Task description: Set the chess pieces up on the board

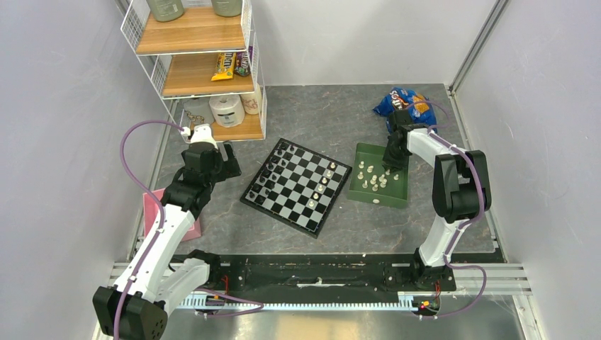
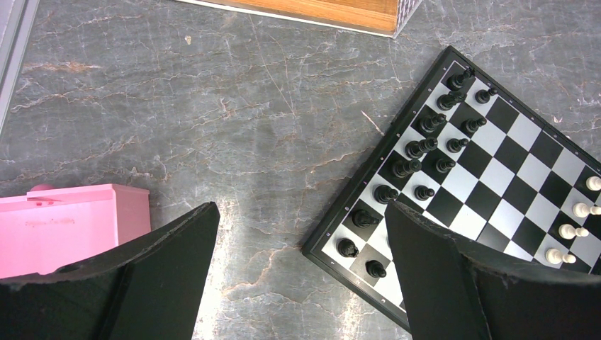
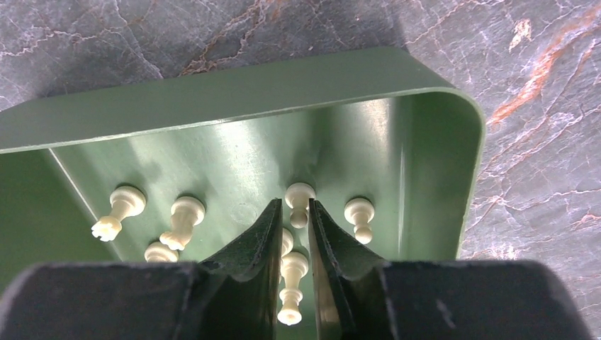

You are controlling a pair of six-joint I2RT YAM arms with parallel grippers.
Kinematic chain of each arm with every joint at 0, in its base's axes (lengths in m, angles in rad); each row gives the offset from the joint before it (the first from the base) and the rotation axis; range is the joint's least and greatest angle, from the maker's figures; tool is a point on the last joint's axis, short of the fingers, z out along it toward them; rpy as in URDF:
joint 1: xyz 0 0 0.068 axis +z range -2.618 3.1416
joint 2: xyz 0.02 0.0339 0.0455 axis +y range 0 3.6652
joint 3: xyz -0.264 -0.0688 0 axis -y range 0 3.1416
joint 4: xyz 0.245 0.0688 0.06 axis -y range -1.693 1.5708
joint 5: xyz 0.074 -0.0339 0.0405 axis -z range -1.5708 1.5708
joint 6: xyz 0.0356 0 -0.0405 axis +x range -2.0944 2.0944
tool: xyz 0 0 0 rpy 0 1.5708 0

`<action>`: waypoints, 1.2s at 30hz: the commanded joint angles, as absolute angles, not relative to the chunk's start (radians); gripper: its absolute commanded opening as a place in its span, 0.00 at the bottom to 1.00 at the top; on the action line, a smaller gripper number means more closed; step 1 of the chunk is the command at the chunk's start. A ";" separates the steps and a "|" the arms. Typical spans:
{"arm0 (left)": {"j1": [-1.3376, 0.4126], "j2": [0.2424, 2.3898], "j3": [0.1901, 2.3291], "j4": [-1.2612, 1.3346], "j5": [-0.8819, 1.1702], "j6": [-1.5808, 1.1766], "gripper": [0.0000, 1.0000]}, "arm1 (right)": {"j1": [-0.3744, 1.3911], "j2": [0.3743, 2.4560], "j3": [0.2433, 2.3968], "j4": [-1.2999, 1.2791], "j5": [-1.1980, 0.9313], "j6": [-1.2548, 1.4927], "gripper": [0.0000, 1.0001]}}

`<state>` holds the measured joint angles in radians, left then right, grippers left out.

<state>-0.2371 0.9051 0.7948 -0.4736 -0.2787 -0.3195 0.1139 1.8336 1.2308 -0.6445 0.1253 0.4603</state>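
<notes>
Roughly a third done. Count about five chess pieces on the board opposite the black ranks, the rest loose in the green tray. Find right gripper down among them, jaws nearly together, hold unconfirmed; left gripper wide, empty.

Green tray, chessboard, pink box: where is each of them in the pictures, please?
green tray (image 3: pixel 212 99): right wrist view, on its far wall.
chessboard (image 1: pixel 298 185): top external view, on a bare middle square.
pink box (image 2: pixel 71 223): left wrist view, on the middle of its visible face.
</notes>
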 commanded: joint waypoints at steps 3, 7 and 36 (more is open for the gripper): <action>-0.233 0.899 0.791 -0.456 -0.278 -0.295 0.95 | 0.109 1.823 1.227 -0.632 0.131 0.467 0.22; -0.233 0.899 0.791 -0.456 -0.277 -0.295 0.95 | 0.109 1.811 1.221 -0.626 0.132 0.467 0.12; -0.233 0.910 0.794 -0.456 -0.262 -0.296 0.95 | 0.438 1.519 1.321 -0.696 0.032 0.531 0.00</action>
